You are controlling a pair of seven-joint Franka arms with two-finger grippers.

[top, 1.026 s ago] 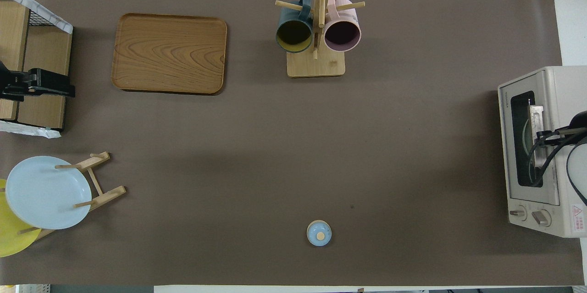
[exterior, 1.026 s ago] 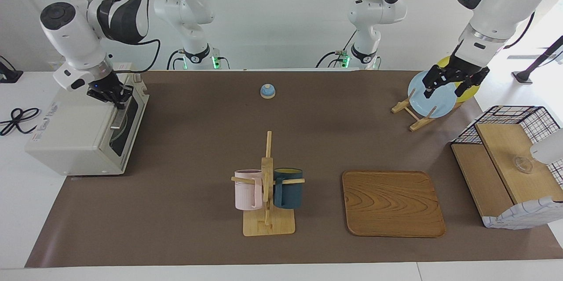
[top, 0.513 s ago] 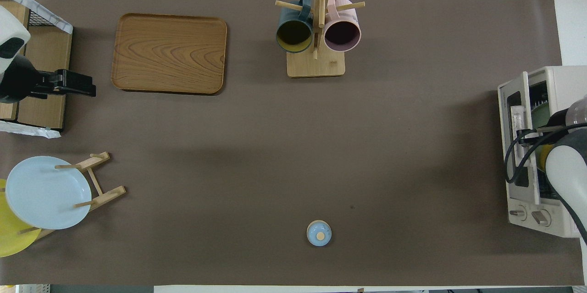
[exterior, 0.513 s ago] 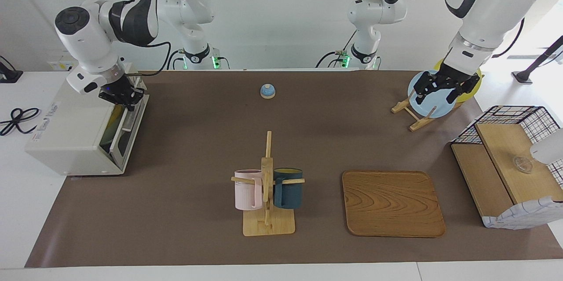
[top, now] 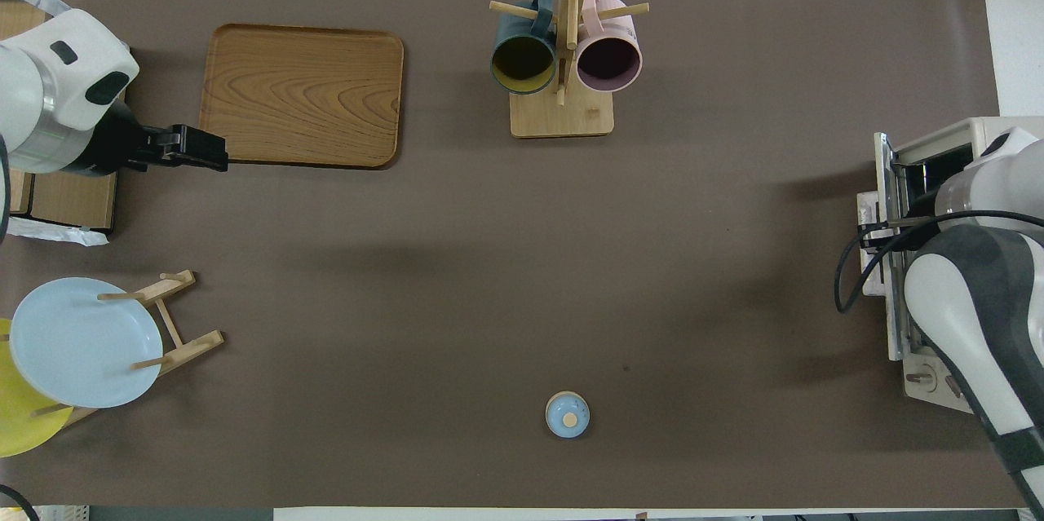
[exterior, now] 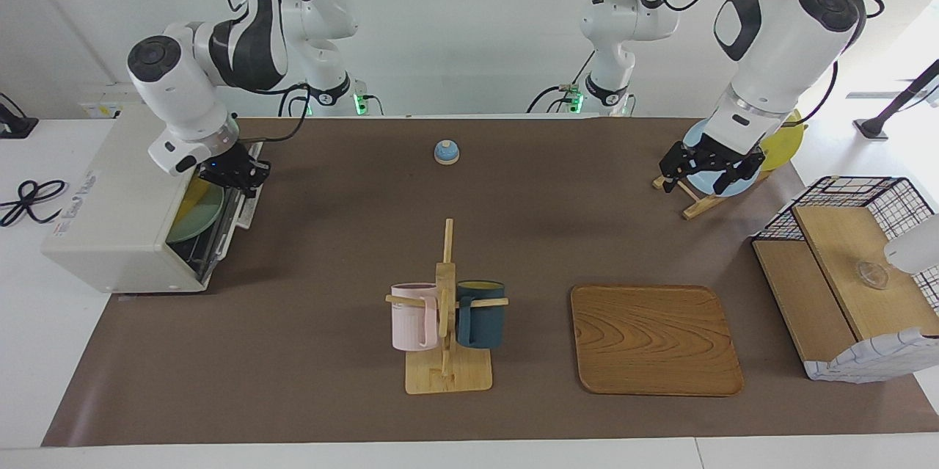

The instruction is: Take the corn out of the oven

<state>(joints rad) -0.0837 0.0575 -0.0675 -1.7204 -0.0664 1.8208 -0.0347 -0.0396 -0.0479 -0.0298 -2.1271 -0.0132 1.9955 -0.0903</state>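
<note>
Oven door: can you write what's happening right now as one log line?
right gripper: shut on oven door handle, door partly open | green plate inside | corn: hidden | left gripper: open, raised near tray

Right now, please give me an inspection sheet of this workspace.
Surface: brown mat on the white table.
Job's things: oven door pulled part open; green plate and something yellow inside.
Clutter: bell, mug rack, tray, plate rack, basket.
Grippers: right gripper shut on the oven door's handle; left gripper open, raised near the tray.
Cables: black cord beside the oven.
Surroundings: white wall, arm bases.
</note>
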